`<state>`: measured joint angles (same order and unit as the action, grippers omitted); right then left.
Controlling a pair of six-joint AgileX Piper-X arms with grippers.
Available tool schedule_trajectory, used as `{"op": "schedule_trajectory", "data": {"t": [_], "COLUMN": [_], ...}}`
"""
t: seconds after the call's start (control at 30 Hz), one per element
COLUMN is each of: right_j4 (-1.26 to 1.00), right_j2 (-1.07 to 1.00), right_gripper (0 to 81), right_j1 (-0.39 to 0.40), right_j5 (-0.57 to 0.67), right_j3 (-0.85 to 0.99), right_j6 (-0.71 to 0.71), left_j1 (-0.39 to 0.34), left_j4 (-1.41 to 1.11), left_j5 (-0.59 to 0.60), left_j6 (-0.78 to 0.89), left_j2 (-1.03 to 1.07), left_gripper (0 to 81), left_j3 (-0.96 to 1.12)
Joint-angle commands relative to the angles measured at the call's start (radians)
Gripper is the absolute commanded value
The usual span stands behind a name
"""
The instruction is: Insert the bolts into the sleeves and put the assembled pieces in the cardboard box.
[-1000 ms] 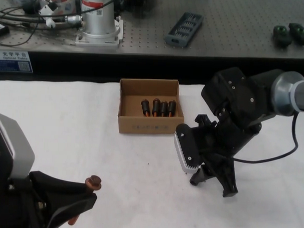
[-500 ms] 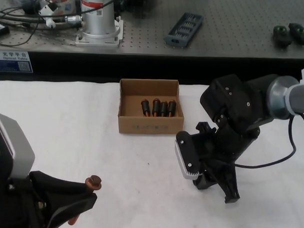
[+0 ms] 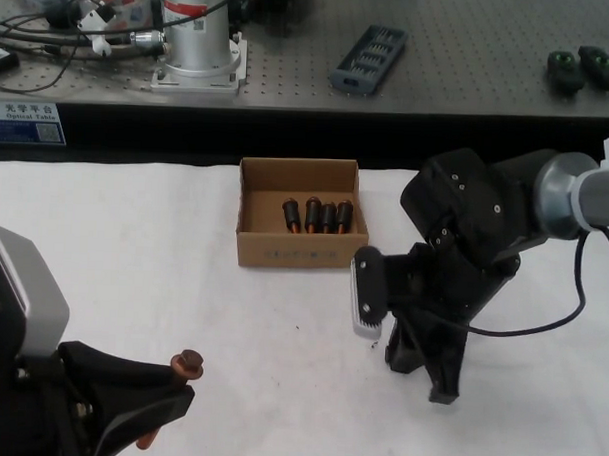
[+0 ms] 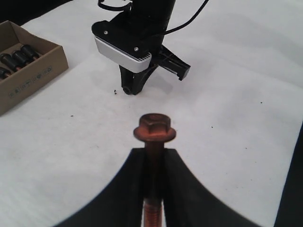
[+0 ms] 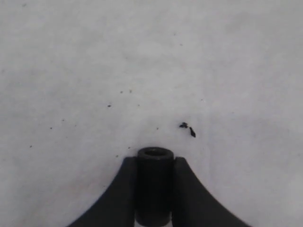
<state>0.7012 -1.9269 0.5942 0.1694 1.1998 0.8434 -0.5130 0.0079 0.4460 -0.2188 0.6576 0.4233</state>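
- Two grippers are loaded. The left gripper [image 4: 154, 158] pinches a copper-coloured bolt [image 4: 154, 128] by its shank, with the flanged hexagonal head projecting beyond the fingertips.
- The right wrist view shows the right gripper [image 5: 155, 163] pressed onto a black sleeve [image 5: 154, 182], whose open bore faces up toward the camera. In the high view the arm's own body hides this grasp.
- The left wrist view shows the right gripper [image 4: 154, 78] from farther off, with its tips close above the surface. Whether they touch it cannot be told.
- The cardboard box [image 3: 294, 253] stands at the far edge of the surface and holds four assembled pieces [image 3: 315, 215] lying side by side.
- Bare surface separates the two grippers, which are well apart, and also lies in front of the box. A few dark specks [image 5: 187, 128] lie near the sleeve.
- In the high view the left gripper [image 3: 169, 393] sits low at the near left corner, with the bolt head raised. The right arm bends steeply downward, and the right gripper [image 3: 419, 377] hangs just beside the box's right front corner.
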Motion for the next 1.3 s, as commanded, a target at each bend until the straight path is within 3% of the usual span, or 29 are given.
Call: {"op": "schedule_trajectory", "data": {"t": [0.0, 0.13, 0.4, 0.57, 0.7, 0.93, 1.1, 1.27], "right_j4": [-0.018, -0.009, -0.099, -0.238, -0.341, -0.532, -0.667, -0.701], "right_j2": [0.007, 0.054, 0.318, 0.544, 0.741, 1.045, 1.208, 1.262], "right_gripper": [3.8, 3.8, 3.8, 3.8, 3.8, 3.8, 3.8, 3.8], "right_j1": [0.000, 0.000, 0.005, 0.005, 0.005, 0.069, 0.137, 0.192], "right_j5": [0.018, 0.134, 0.232, 0.248, 0.341, 0.354, 0.333, 0.330], "right_j3": [0.003, 0.000, -0.171, -0.362, -0.498, -0.693, -0.807, -0.867], "right_j6": [0.009, -0.228, -0.407, -0.519, -0.632, -0.815, -0.968, -0.992], "left_j1": [0.003, 0.003, 0.003, 0.001, -0.006, -0.109, -0.184, -0.210], "left_j4": [-0.008, -0.008, -0.246, -0.442, -0.554, -0.916, -0.977, -1.014], "left_j5": [0.011, 0.011, 0.014, 0.145, 0.196, 0.196, 0.194, 0.195], "left_j6": [0.009, 0.009, 0.192, 0.268, 0.293, 0.433, 0.436, 0.436], "left_j2": [-0.009, -0.009, 0.004, 0.091, 0.192, 0.374, 0.464, 0.506], "left_gripper": [0.6, 0.6, 0.6, 0.6, 0.6, 0.6, 0.6, 0.6], "left_j3": [0.003, 0.003, 0.003, 0.003, 0.003, 0.005, 0.025, 0.065]}}
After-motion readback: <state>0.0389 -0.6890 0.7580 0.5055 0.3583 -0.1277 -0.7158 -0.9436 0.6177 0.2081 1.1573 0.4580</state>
